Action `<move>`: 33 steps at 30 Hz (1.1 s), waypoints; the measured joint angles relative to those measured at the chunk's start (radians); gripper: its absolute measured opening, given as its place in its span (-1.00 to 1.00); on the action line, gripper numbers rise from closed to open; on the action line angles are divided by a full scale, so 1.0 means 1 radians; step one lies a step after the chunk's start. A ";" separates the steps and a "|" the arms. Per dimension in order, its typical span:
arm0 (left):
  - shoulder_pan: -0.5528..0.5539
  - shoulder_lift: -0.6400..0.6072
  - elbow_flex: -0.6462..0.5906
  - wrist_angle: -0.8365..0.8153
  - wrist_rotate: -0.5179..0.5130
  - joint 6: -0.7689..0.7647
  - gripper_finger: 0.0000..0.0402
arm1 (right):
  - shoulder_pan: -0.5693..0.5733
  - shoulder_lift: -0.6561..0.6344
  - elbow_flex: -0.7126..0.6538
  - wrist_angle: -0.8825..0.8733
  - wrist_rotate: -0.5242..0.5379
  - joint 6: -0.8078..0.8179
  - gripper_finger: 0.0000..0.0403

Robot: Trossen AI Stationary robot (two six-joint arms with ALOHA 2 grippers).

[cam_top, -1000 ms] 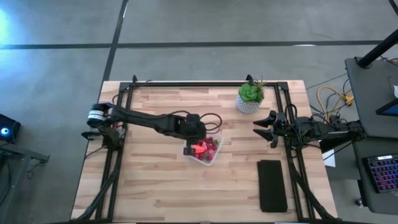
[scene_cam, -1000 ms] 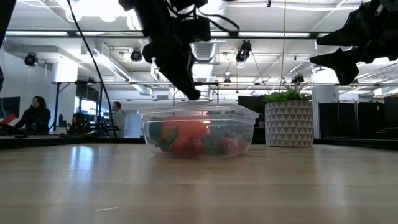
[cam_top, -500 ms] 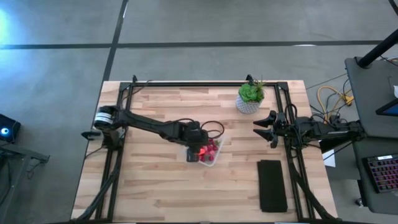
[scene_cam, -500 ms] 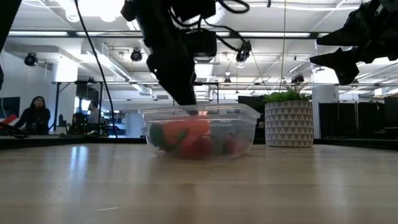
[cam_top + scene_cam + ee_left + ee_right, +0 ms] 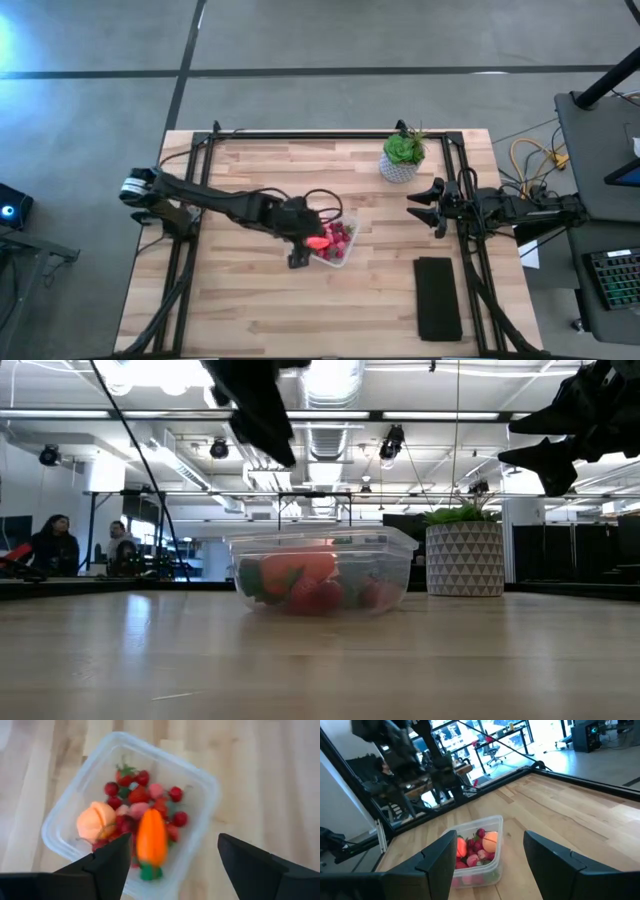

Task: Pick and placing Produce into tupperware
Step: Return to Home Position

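Left gripper (image 5: 175, 836) has risen off the small clear plastic box (image 5: 212, 795), fingers wide, empty; red toy strawberries (image 5: 140, 795), orange carrot (image 5: 151, 837) and pink-orange round fruit (image 5: 96, 820) sit inside, so filling looks done. Right gripper (image 5: 415, 207) idles agape, well apart from the box. Pale plank table (image 5: 250, 300); people (image 5: 50, 542) far behind the box

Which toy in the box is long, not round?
The orange carrot with the green end, lying on the red pieces in the tupperware; the others are roundish.

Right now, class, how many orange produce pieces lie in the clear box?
2: the carrot lies on the red pieces mid-box; the pale round fruit sits against the tupperware wall beside it. More may be hidden underneath.
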 joint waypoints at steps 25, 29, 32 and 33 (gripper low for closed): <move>-0.034 -0.723 -0.637 0.712 0.101 -0.157 0.39 | 0.000 0.007 0.000 0.000 0.000 0.000 0.10; -0.027 -0.842 -0.821 0.909 0.121 -0.158 0.39 | 0.000 0.007 0.000 0.000 0.000 0.000 0.10; 0.000 -0.942 -0.889 0.906 0.118 -0.147 0.39 | 0.000 0.007 0.000 0.000 0.000 0.000 0.10; 0.011 -0.976 -0.908 0.896 0.116 -0.137 0.39 | 0.000 0.007 0.000 0.000 0.000 0.000 0.10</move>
